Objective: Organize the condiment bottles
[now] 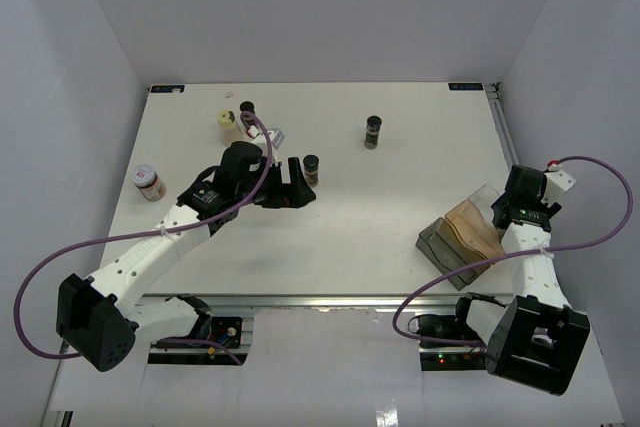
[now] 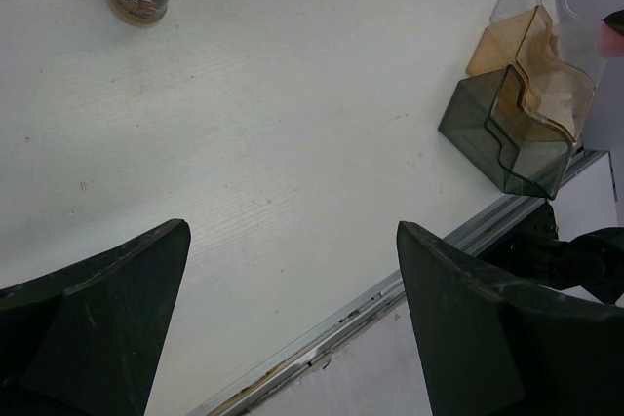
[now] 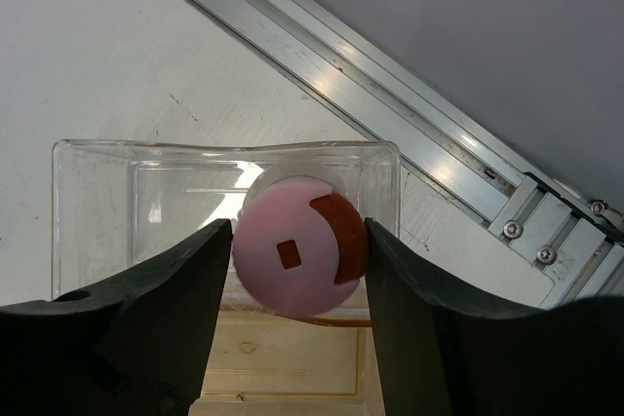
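Right pincer [image 3: 298, 231] is opening around a pink-lidded jar [image 3: 292, 270], fingers close to the lid on both sides, right over the clear compartment [image 3: 97, 202] of the stepped organizer [image 1: 465, 237] at the worktop's [image 1: 400, 187] 4 o'clock corner. Left pincer [image 1: 295, 187] is spread wide with nothing in it. From it, top view: a black-capped jar [image 1: 311, 167] just beside at 1 o'clock, another dark jar [image 1: 373, 131] farther at 2, a yellow-lidded jar [image 1: 227, 123] and a third dark jar [image 1: 247, 109] around 10 to 11, and a second pink-lidded jar [image 1: 148, 182] at 9.
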`<control>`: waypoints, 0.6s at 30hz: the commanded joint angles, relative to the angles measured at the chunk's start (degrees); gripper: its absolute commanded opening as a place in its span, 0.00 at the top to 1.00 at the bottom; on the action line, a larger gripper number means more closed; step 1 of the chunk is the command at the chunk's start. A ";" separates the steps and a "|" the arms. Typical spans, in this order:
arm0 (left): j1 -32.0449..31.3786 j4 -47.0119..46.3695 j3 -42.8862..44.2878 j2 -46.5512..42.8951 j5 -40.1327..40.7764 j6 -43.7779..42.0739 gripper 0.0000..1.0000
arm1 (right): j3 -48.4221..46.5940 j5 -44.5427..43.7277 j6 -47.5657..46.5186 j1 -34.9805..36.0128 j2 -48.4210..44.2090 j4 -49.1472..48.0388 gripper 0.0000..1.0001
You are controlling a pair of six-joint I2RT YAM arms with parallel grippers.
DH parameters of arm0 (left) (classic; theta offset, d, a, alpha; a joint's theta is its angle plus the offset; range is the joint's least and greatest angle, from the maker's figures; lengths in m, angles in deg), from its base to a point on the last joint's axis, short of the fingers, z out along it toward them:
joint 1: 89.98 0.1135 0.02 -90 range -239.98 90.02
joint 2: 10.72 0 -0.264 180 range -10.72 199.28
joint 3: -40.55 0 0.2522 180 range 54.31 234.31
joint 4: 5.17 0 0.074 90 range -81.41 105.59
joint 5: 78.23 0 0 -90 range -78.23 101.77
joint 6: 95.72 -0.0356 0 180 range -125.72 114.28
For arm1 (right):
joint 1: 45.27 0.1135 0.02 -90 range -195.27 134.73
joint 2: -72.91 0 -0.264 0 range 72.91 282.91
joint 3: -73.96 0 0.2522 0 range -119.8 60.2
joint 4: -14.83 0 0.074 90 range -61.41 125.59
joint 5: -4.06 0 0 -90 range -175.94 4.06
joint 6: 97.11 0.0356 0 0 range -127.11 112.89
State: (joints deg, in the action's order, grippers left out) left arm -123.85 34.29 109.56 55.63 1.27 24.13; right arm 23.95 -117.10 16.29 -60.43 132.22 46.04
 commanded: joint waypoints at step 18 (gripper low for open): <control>-0.06 0.98 4.61 -0.30 3.91 -1.28 0.02 | -10.90 6.10 -5.59 -0.14 -2.66 2.46 0.17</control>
State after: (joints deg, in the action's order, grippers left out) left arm -123.85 35.68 110.54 55.65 2.74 23.56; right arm 19.57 -114.54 13.79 -60.43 131.18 48.43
